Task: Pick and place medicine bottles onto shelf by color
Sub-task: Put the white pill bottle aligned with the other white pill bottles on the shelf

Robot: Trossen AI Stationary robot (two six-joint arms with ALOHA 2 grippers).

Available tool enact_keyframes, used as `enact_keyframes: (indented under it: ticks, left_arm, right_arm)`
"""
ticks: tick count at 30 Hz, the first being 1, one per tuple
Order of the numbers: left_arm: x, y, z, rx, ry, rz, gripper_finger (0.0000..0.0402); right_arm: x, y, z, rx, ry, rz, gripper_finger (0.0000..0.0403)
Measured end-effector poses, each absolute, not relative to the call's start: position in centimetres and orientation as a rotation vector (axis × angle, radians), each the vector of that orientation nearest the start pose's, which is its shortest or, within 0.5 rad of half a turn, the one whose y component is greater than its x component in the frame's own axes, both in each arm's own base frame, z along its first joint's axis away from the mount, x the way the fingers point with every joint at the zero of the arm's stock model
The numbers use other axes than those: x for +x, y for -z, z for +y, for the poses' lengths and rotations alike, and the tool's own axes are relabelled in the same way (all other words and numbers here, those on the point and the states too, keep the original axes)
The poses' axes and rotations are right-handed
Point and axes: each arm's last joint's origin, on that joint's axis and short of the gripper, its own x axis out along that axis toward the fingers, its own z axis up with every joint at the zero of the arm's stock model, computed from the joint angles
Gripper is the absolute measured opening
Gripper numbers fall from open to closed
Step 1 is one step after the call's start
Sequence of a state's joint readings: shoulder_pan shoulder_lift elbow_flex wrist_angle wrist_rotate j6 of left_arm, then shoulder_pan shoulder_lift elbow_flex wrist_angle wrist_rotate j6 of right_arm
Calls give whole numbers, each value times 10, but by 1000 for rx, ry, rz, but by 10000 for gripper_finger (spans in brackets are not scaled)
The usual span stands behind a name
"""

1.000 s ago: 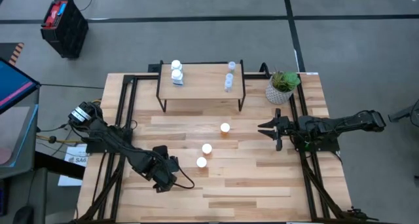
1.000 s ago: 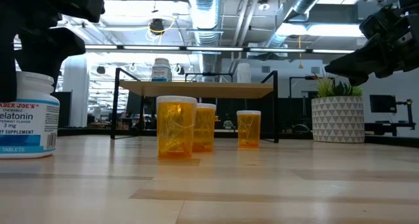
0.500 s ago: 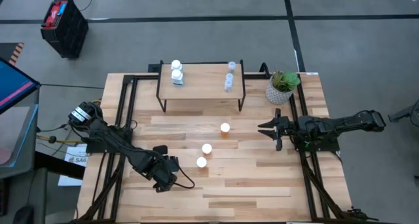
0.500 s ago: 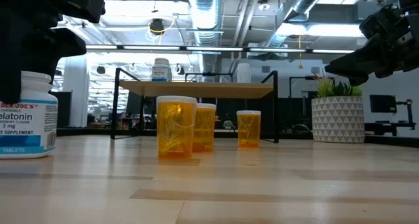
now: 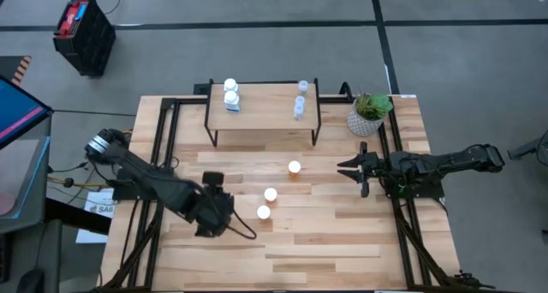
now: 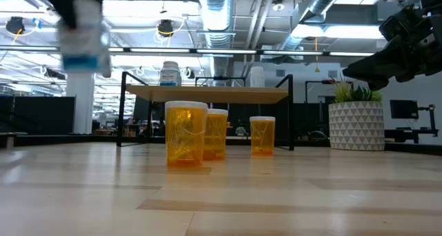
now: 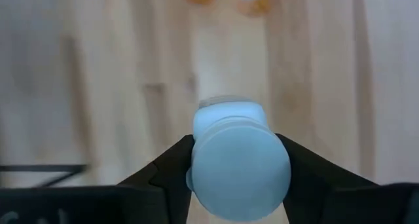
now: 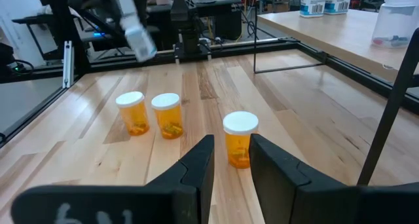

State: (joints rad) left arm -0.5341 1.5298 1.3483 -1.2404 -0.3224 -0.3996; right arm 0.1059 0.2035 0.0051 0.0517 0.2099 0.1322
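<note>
Lifted since a second ago: the white pill bottle with blue label [image 6: 84, 36], which stood on the tabletop at the near left and now hangs in the air, pinched at its cap by the left gripper [image 7: 239, 168]. From above, that gripper [image 5: 214, 214] sits over the table's near-left part; its jaws are closed on the bottle, which points toward the shelf side, probably for carriage to its colour group.

Item, centre: three orange pill bottles with white caps [image 5: 271, 194], standing upright on the light wooden tabletop [image 5: 325, 242] in a loose diagonal line, apart from one another, not yet sorted.

Item, rear centre: small low rack with light wooden top and thin black legs [image 5: 262, 104]. On its left end, two white bottles with blue marks [image 5: 231, 94] close together; on its right end, clear pale-blue bottles [image 5: 300, 100]. The middle stretch is bare, presumably left for the orange set.

Item, rear right: potted green plant in white patterned pot [image 5: 368, 111], no part of the sorting.

Item, right: right gripper [image 5: 353, 170], waiting above the table, facing the orange bottles, fingers narrowly parted with nothing between them.
</note>
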Motion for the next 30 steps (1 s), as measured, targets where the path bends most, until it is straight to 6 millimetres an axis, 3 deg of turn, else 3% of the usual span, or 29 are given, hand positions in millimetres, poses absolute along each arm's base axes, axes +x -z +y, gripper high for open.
enact_keyframes:
  ticks: [6,12,22,30]
  left_arm:
    - [243,-338,-94,370,-109,1190,155]
    - [240,-366,-34,352,-175,1147,160]
    - [244,-367,71,244,-200,1151,163]
    - [244,-362,114,252,-142,1114,158]
  right_arm:
    - [109,-153,5,109,113,138,120]
    - [109,-153,5,109,113,138,120]
    - [109,-153,5,109,113,138,120]
    - [109,-153,5,109,113,138,120]
